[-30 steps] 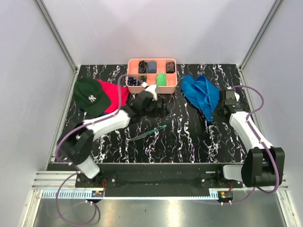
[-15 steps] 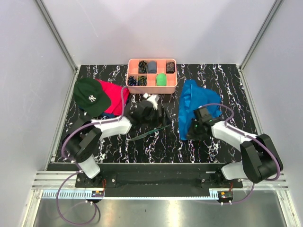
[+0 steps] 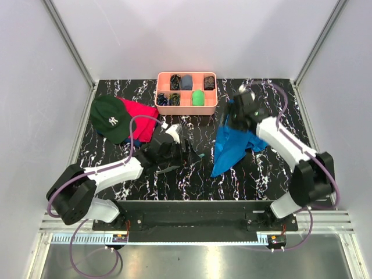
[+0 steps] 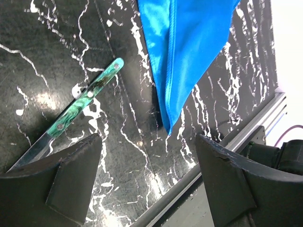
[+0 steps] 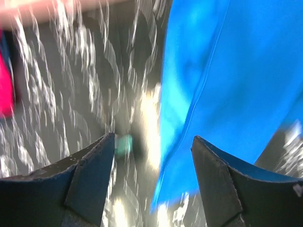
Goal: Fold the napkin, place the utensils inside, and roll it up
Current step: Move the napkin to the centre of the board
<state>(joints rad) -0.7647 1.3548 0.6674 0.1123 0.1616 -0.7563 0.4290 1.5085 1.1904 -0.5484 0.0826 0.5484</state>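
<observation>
Blue napkin lies bunched long at table's 3 o'clock. Knife near, at its 9 o'clock. Right gripper over far end, left gripper over knife: both jaws spread, empty. Advice: pinch corners, flatten cloth first.

Only one mark was legible, top view: a white interlocked "NY" monogram on the front panel of a dark green cap. The cap lay at the table's left side, partly over a red cloth. Items in the compartments of the pink tray were too small to read any label. Approx. nothing else carried readable txt.
</observation>
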